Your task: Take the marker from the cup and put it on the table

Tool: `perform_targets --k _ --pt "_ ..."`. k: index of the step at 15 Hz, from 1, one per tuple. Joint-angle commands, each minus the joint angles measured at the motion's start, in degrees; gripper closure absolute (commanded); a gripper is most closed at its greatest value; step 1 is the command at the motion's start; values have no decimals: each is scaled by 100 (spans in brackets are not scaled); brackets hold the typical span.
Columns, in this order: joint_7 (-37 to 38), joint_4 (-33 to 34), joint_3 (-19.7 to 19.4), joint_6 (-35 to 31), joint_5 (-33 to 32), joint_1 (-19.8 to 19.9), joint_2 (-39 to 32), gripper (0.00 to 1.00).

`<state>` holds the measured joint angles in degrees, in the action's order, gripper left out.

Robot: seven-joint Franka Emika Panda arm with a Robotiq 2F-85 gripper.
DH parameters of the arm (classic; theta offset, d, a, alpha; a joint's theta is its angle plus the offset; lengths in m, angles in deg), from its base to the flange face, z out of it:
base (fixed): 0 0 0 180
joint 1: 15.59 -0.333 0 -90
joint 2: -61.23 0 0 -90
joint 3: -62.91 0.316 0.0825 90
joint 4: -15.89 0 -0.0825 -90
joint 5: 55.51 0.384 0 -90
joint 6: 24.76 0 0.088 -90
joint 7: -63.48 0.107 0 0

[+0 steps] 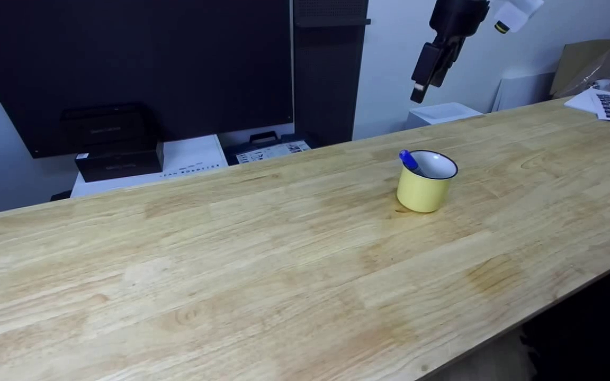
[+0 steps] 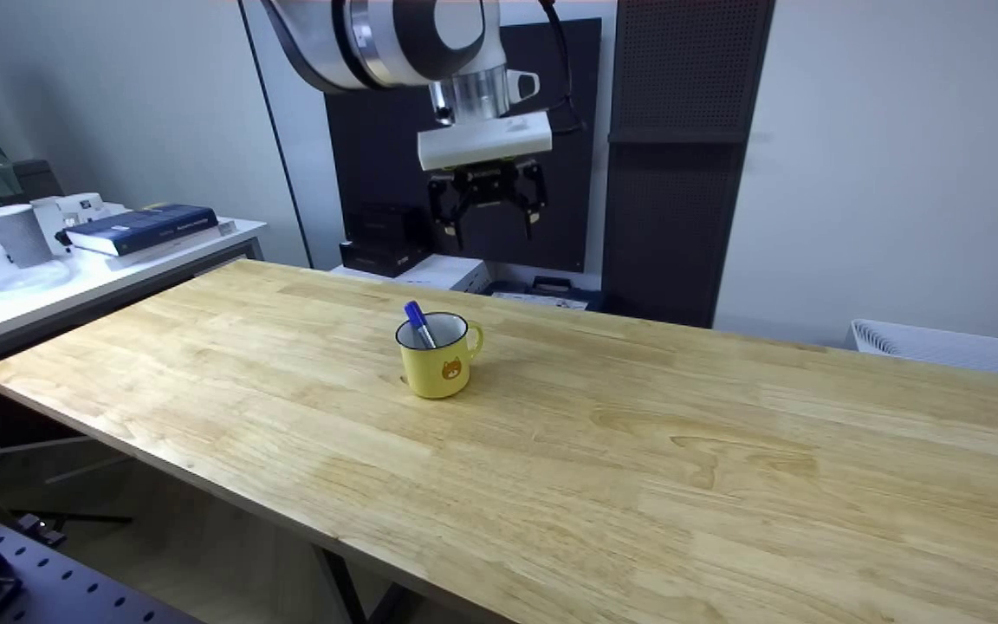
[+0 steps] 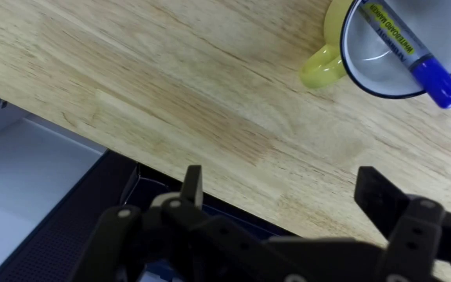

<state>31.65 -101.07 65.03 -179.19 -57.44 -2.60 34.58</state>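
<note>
we've got the marker (image 3: 409,51) leaning inside the yellow cup (image 2: 431,371), its blue cap (image 3: 439,83) poking out, and the cup stands upright on the wooden tabletop (image 2: 638,494). higher up, we see the jaws spread wide, gripping nothing, well apart from the cup!

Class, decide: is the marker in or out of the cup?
In: every view shows the marker leaning inside the cup, blue cap poking out.

White robot arm (image 2: 315,30) with charcoal joint cover (image 2: 418,43), black cable (image 2: 561,35); the black, two-fingered pincer (image 2: 494,237) has pale, round screw heads (image 3: 124,213).
</note>
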Motion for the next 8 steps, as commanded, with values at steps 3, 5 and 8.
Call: perform_targets --k 3,5,8 --pt "-527 14 590 -39 430 269 -102 0" --pt "-968 90 963 70 736 332 -111 0" --pt "-1261 131 1204 413 960 213 -53 0"
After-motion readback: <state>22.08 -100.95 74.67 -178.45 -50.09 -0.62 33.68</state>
